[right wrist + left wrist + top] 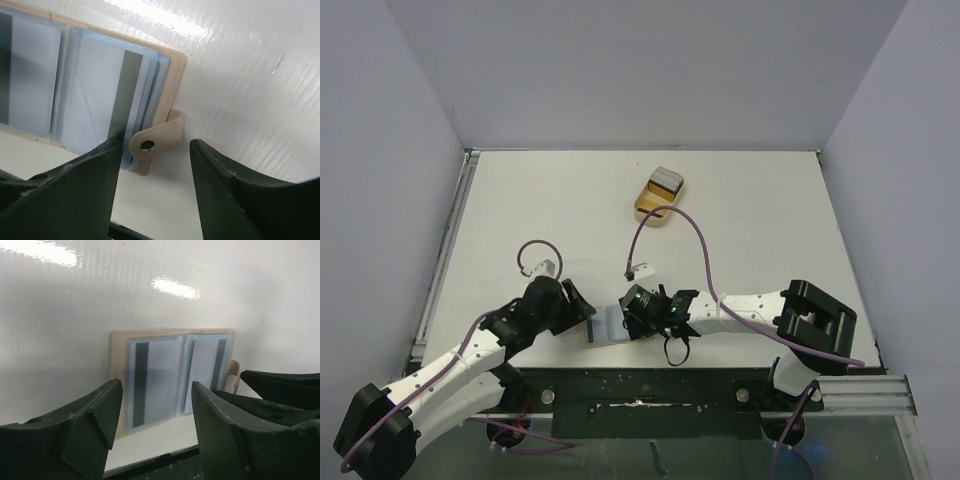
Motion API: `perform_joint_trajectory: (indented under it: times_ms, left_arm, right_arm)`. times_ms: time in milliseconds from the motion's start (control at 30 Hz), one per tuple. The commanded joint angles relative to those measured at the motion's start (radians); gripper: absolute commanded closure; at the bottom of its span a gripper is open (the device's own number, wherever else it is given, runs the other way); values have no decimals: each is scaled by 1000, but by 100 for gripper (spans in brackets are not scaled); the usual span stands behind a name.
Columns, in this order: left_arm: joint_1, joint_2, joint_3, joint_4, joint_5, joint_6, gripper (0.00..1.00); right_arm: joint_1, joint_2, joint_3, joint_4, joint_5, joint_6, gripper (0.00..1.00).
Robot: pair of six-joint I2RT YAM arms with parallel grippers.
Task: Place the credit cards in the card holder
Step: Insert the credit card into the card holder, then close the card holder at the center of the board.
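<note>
From overhead I get bright, even, diffuse light on the white tabletop, with only faint soft shadows beneath the arms. In both wrist views, long glare patches from lamps above streak the glossy surface. The left gripper and right gripper show near-black, underexposed and soft-focused up close. The card holder behind them looks reasonably sharp, though slightly hazy.

Credit cards in card holder
</note>
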Motion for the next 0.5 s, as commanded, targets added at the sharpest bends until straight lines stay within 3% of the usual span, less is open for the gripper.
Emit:
perform_joint_trajectory:
  times_ms: [0,233,467]
  left_arm:
    - [35,-18,-22,-42,18,-13,43]
    - [36,11,-24,-50,-5,-19,41]
    - [52,27,-45,-15,22,-20,41]
  right_arm:
    - [7,7,70,-52,98,-7,46]
    - [7,-40,28,-35,127,2,66]
    - [8,-45,30,-16,138,-11,75]
